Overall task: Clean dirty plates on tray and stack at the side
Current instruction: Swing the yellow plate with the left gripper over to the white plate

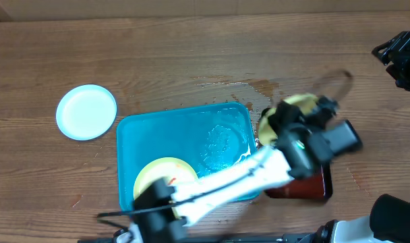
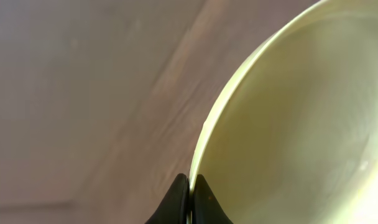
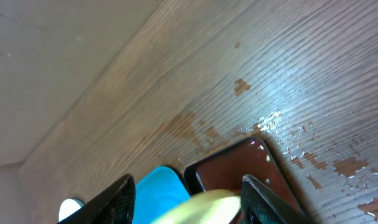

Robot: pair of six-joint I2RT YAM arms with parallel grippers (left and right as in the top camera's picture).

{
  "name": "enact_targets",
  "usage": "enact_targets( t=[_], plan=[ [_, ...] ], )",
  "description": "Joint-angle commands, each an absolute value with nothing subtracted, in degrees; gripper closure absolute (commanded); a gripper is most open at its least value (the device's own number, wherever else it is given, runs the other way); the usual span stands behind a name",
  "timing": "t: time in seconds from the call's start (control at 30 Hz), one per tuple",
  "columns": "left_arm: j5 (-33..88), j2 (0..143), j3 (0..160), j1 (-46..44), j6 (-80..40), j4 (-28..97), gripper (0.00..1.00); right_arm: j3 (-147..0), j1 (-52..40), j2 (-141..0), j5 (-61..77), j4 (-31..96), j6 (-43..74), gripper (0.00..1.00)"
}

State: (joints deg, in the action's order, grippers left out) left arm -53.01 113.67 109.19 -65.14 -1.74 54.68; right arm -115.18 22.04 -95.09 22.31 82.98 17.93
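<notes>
One yellow-green plate (image 2: 288, 124) pinched at rim by left pincer (image 2: 189, 186), seemingly tilted; right pincer (image 3: 188, 190) spread.

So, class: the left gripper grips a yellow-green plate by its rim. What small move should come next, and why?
Probably carry it over the blue tray toward the white plate on the table beside it. The left gripper is shut on the yellow-green plate, whose visible face shows no red smears, so stacking seems due.

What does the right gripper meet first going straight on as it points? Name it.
Probably the wooden table top, not the yellow-green plate, showing low between the open fingers of the right gripper and pinched at its rim by the left gripper; how far ahead is unclear.
</notes>
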Motion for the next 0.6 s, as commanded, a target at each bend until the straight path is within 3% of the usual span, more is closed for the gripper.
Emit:
enact_targets(
  t=[0.0, 0.27, 0.57],
  plan=[
    [-43.81, 104.64, 110.43, -58.04, -13.56, 56.97, 0.96, -116.71, 22.20, -93.91, 22.85, 83.15, 17.52, 0.44],
    [-12.34, 97.71, 110.39, -34.61, -25.65, 65.01, 0.96, -116.68, 22.20, -93.93, 22.87, 84.95, 17.52, 0.44],
    [13.04, 97.69, 102.80, -8.14, -27.27, 66.13, 0.95, -116.64, 22.20, -93.93, 22.85, 87.81, 16.56, 0.43]
  ],
)
